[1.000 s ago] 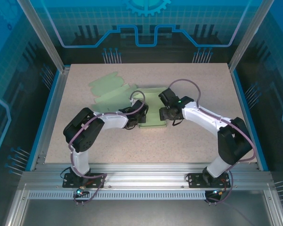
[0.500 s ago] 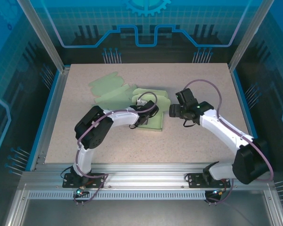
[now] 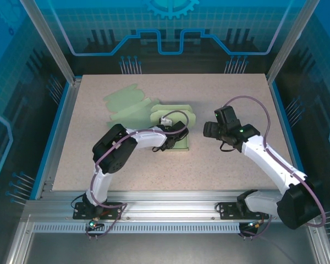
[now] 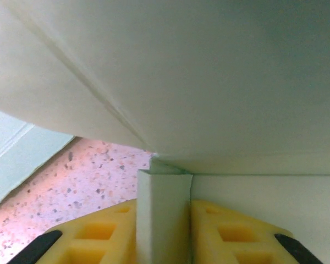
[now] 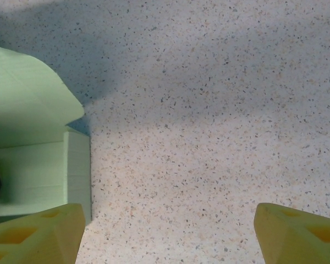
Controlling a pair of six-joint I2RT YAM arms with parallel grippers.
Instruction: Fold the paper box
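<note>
1. The left gripper [image 3: 174,142] sits at the left side of the box [image 3: 176,113]. In the left wrist view, a narrow upright wall [image 4: 164,209] of the box stands between the yellow pads [image 4: 99,236]. Both pads press against its faces, so this gripper is clenched on the box wall. A larger panel of the box rises above and beyond the wall.

2. The right gripper [image 3: 208,130] hangs over the bare table [image 3: 225,99], just right of the box and apart from it. Its fingers are spread wide and grasp nothing. In the right wrist view, the box corner lies at the left edge of the frame, beside the left fingertip.

3. The box stands partly raised at the middle of the table. Its near wall runs roughly left to right, and the side walls run away from the arm bases.

4. Governing relation: the box lies to the left of the right gripper. The left arm is the nearer arm and is already on the box. A further fold by the right arm probably calls for a leftward approach to the right-hand wall.

5. A flat green sheet [image 3: 125,102] lies farther back and to the left, touching the box or overlapping it.
</note>
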